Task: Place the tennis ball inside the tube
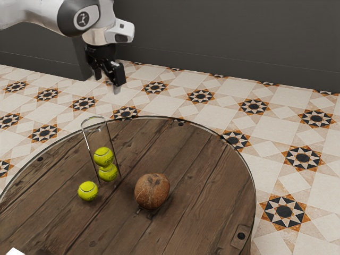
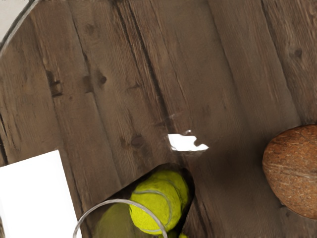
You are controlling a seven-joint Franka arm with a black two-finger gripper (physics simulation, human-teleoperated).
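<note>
counting three balls [image 1: 88,190], one tube [image 1: 97,139], one coconut [image 1: 152,191]

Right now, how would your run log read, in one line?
gripper open, raised | tube upright, two balls inside | third ball on table beside tube | coconut on table

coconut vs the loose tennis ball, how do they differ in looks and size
The coconut is brown and rough, while the loose tennis ball is bright yellow-green with a pale seam. The coconut is clearly bigger; the loose tennis ball is small beside it. Both are roundish and rest on the wooden table, outside the clear tube.
</note>
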